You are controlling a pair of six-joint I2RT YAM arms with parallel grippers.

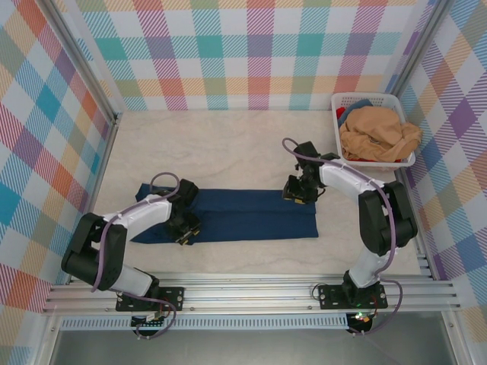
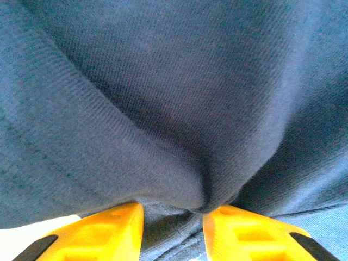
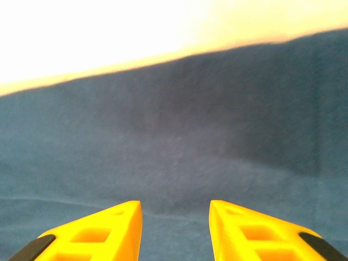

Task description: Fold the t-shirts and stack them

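The left gripper (image 1: pixel 185 226) is down on the navy shirt (image 1: pixel 243 213), near that shirt's left end. In the left wrist view the gripper (image 2: pixel 173 209) has its jaws partway apart, with a gap left between the yellow fingers (image 2: pixel 109 228). A raised fold of the navy shirt (image 2: pixel 163 109) is bunched loosely at that gap, and the cloth puckers where it runs down between the tips. The right gripper (image 1: pixel 298 195) sits at the far edge of the same shirt, close to its right end. In the right wrist view the gripper (image 3: pixel 175 209) has its jaws partway apart, and its fingers (image 3: pixel 244 228) frame flat, smooth navy shirt (image 3: pixel 163 152) cloth that runs on ahead of them to the shirt's far edge. Whether those tips grip any cloth cannot be told. The navy shirt lies folded into a long band across the table (image 1: pixel 228 144), parallel to the near edge and nearer to it than to the far edge. The tan-orange shirt (image 1: pixel 377 131) is heaped in the white basket (image 1: pixel 365 96) at the far right corner, well apart from both grippers.
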